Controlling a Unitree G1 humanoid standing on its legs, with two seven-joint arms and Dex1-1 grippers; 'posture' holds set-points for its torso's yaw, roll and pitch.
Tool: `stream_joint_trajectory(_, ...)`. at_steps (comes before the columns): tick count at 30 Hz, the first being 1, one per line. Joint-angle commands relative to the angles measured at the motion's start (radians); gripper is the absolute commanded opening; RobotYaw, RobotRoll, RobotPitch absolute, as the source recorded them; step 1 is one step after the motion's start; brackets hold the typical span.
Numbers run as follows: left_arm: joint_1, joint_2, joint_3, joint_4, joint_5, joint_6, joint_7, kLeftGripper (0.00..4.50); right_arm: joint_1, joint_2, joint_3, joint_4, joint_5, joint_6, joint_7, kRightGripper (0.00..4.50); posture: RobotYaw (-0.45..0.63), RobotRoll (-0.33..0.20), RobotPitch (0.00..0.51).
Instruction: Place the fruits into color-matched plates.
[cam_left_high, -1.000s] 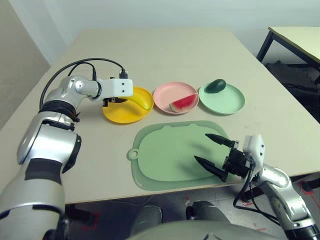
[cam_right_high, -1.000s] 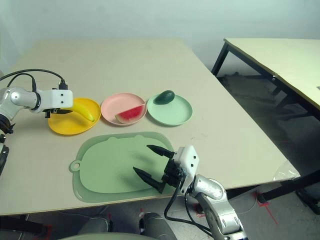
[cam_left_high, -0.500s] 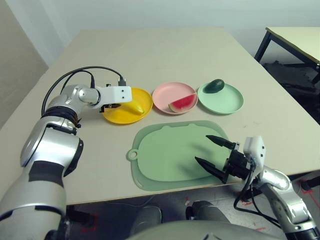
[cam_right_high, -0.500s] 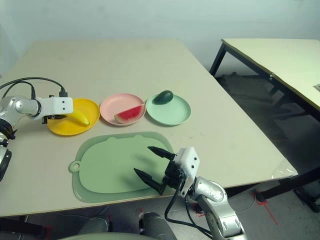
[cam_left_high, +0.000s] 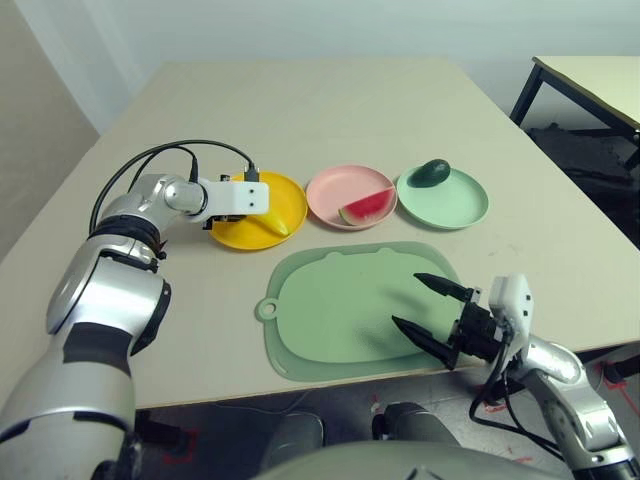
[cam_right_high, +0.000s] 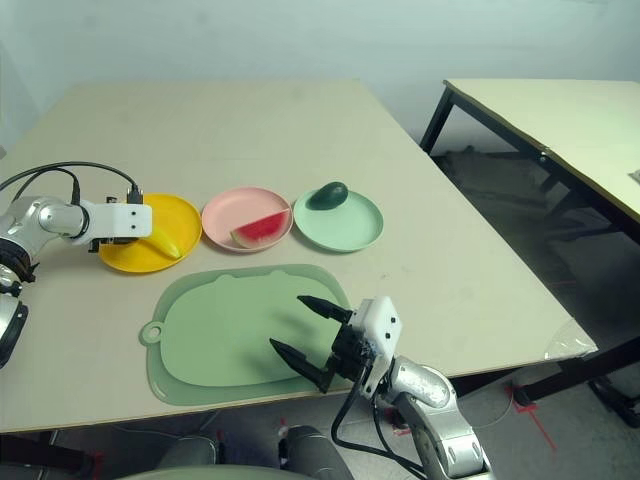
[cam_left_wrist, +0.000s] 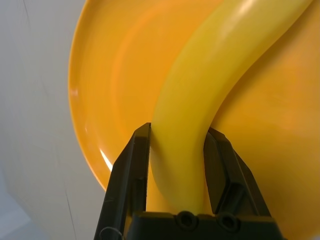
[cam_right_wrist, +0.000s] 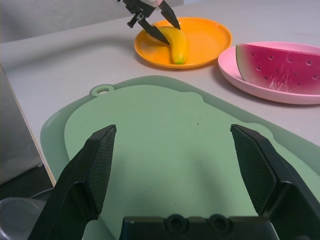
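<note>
Your left wrist view gives you what the head views cannot: the left gripper (cam_left_wrist: 176, 145) has its two fingers (cam_left_wrist: 131, 165) on either side of the banana (cam_left_wrist: 200, 100), their pads close against it, and the banana lies in the yellow plate (cam_left_wrist: 115, 65). From your head views you see that plate at the left of the row, the pink plate (cam_left_high: 335, 190) in the middle carrying the watermelon wedge (cam_left_high: 365, 208), and the green plate (cam_left_high: 455, 205) on the right with the avocado (cam_left_high: 432, 171) at its far edge. Your right gripper (cam_left_high: 432, 312) hangs over the near right part of the pale green mat (cam_left_high: 330, 310) with its fingers spread wide and holding nothing. A black cable (cam_left_high: 160, 160) loops over the surface (cam_left_high: 300, 110) behind your left arm. A second table (cam_right_high: 560, 110) stands at the far right.
</note>
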Motion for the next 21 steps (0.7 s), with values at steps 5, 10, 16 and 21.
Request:
stream_joint_trajectory(5, 0.009, -0.018, -0.005, 0.007, 0.007, -0.009, -0.004, 2.90, 0.002, -0.002, -0.009, -0.004, 0.017, 0.011, 0.002, 4.50, -0.02, 0.000, 0.001)
stream_joint_trajectory(10, 0.008, -0.007, -0.003, 0.007, 0.008, -0.013, -0.001, 4.45, -0.001, -0.003, -0.008, -0.005, 0.019, 0.017, 0.003, 4.50, -0.02, 0.000, 0.001)
stream_joint_trajectory(16, 0.010, 0.011, 0.004, 0.003, 0.002, -0.025, 0.003, 4.45, -0.010, -0.002, -0.007, -0.007, 0.020, 0.026, 0.005, 4.50, -0.01, 0.000, 0.000)
stream_joint_trajectory(21, 0.024, 0.026, 0.072, -0.002, -0.076, -0.032, -0.032, 4.45, -0.016, -0.003, -0.013, -0.005, 0.004, 0.031, -0.014, 4.50, -0.01, 0.000, 0.000)
